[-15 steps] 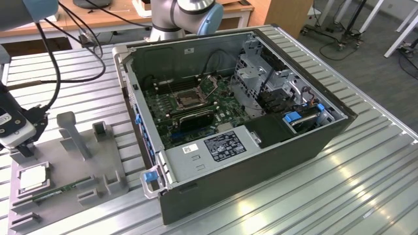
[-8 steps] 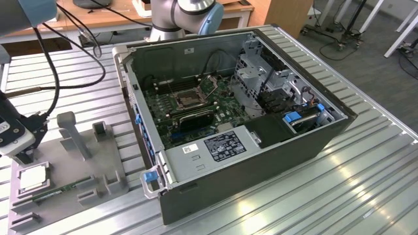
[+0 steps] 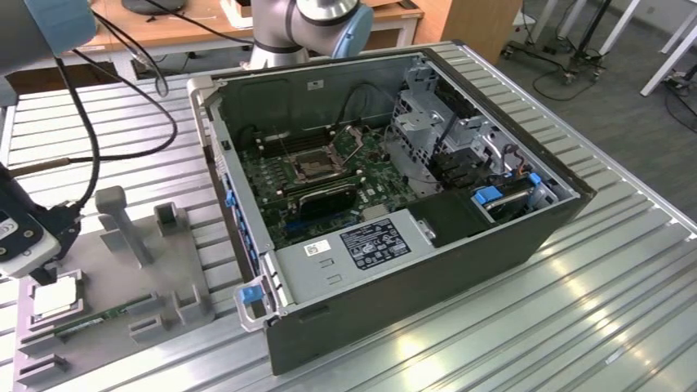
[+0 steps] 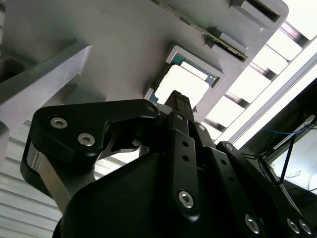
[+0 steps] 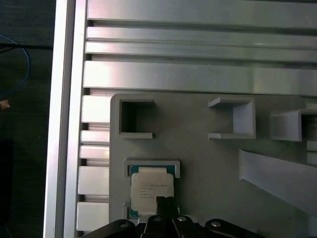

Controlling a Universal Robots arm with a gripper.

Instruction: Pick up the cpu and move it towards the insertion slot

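— Where's the gripper (image 3: 46, 276)?
— Lower left of the exterior view, over the cpu (image 3: 55, 298), which lies in its grey holder (image 3: 130, 261). It is fully shut.
— And the insertion slot (image 3: 316, 166)?
— Mid-frame, inside the case (image 3: 436, 269), well apart.

Illegible print on cpu (image 5: 150, 184)

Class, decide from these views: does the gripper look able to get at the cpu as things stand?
Probably yes. The gripper hangs right over the cpu, which lies flat in its recess in the grey holder with nothing on top; the holder's posts stand off to one side.
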